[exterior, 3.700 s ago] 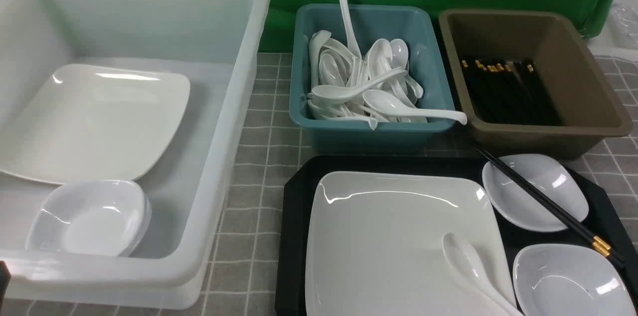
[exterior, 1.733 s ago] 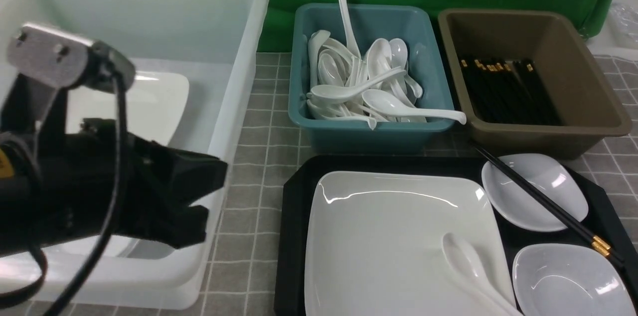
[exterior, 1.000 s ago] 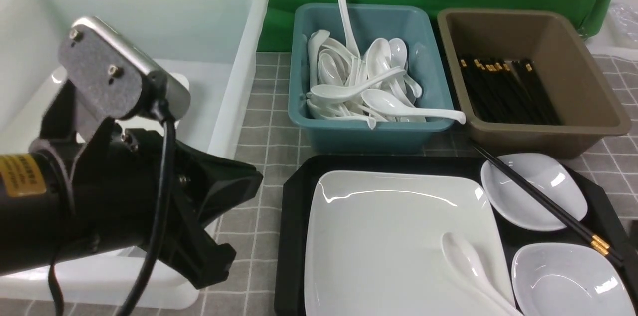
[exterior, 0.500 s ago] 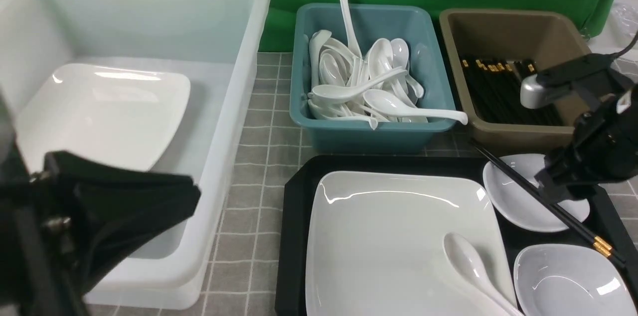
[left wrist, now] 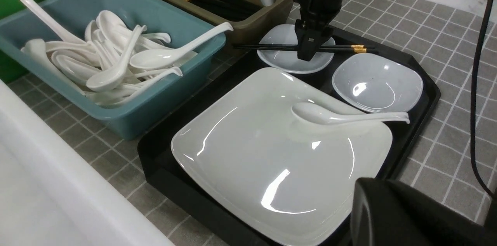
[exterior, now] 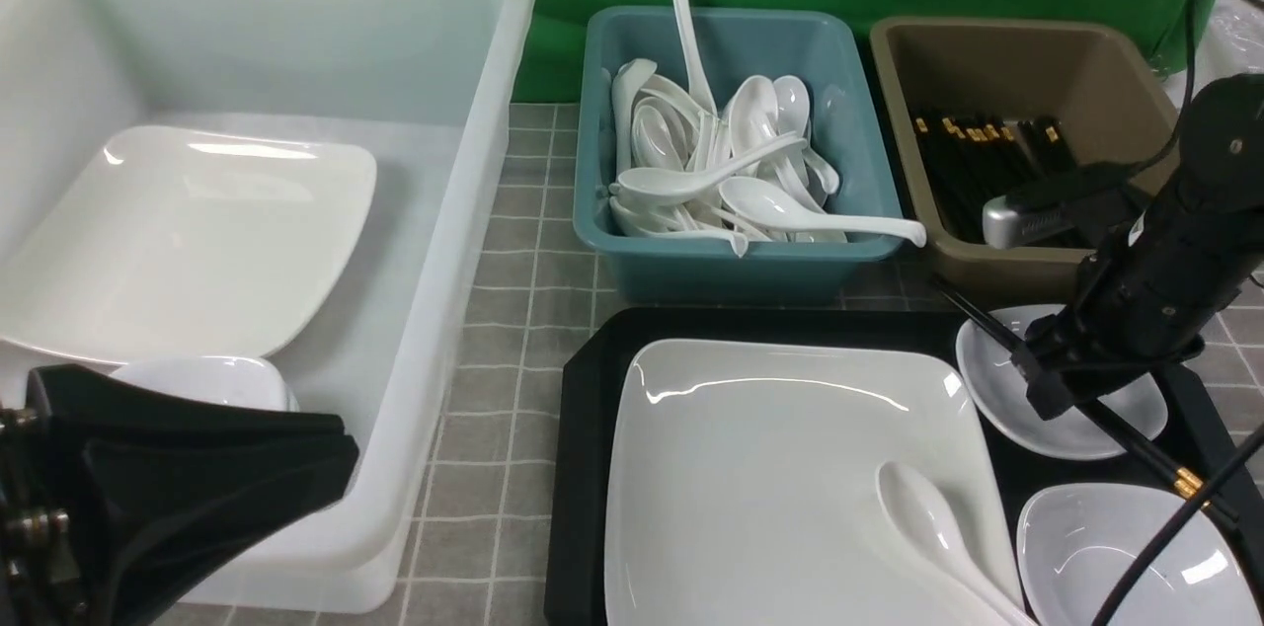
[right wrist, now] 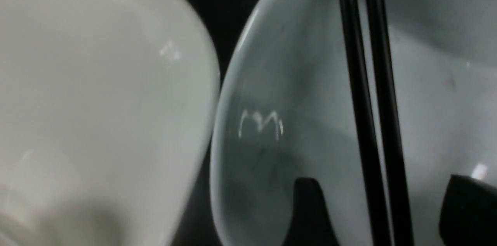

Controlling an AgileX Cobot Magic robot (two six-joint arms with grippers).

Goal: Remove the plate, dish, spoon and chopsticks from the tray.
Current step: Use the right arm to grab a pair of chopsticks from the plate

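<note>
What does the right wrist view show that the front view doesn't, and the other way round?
Right wrist only: both chopsticks pass between the fingers of the open right gripper, a gap either side. Front only: the spoon, a second dish, white tub, teal bin, brown tub, the shut left gripper. Both: chopsticks across the far dish, the plate beside it, the tray.

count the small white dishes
3. Two on the tray: far dish under the chopsticks, near dish in front. Third dish in the white tub, partly hidden behind the left gripper; more may hide.
</note>
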